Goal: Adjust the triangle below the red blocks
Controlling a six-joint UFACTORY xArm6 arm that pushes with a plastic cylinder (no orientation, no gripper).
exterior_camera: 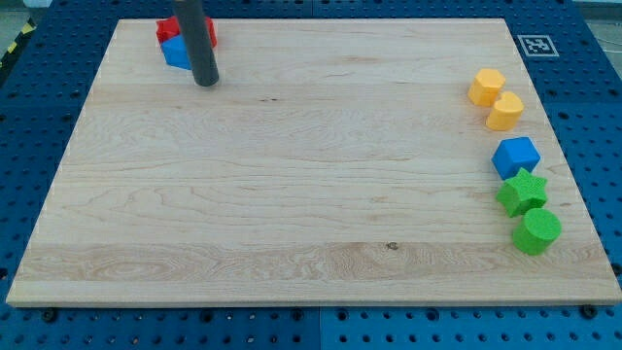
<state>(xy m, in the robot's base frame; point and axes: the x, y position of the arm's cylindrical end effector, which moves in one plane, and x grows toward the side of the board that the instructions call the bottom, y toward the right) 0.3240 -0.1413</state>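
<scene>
A blue triangle block (pixel 176 52) lies at the view's top left, just below the red blocks (pixel 166 30), which the rod partly hides. My tip (pixel 206 82) rests on the board just right of and slightly below the blue triangle, close to its edge; I cannot tell whether it touches. The rod rises across the red blocks' right part, where a bit of red (pixel 210 32) shows.
At the view's right stand a yellow hexagon block (pixel 486 87), a yellow rounded block (pixel 505 112), a blue pentagon-like block (pixel 516 157), a green star (pixel 522 192) and a green cylinder (pixel 535 231). The wooden board (pixel 292 194) ends near these blocks.
</scene>
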